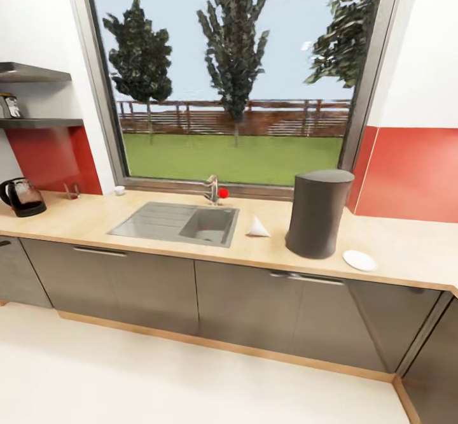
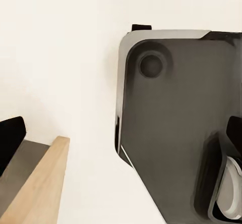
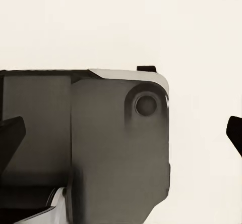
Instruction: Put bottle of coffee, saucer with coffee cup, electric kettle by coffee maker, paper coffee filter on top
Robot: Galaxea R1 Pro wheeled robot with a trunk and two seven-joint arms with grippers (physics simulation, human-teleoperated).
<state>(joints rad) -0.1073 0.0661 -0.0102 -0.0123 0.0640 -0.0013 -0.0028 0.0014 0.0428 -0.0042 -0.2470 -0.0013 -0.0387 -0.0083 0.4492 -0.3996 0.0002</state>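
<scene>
You are facing the kitchen countertop (image 1: 407,246), a long tan top whose front edge runs across your head view. The coffee maker (image 1: 317,212) stands tall and dark on it, to the right of the sink (image 1: 178,222). The paper coffee filter (image 1: 257,227) lies between the sink and the coffee maker, near both but touching neither. The saucer (image 1: 360,260) lies just right of the coffee maker, close to the front edge. Far to the left, the electric kettle (image 1: 23,196) sits by the red wall. Above it, a small jar, too blurry to name, sits on the kitchen shelf (image 1: 44,122), which sticks out from the wall. A bare stretch of top lies right of the saucer. The pale floor (image 1: 159,379) in front of the cabinets is wide open.

Each wrist view looks down at the robot's dark base (image 2: 176,128) and pale floor. Dark finger tips (image 3: 11,135) show at the edges, well apart, so both hands look wide and hold nothing.
</scene>
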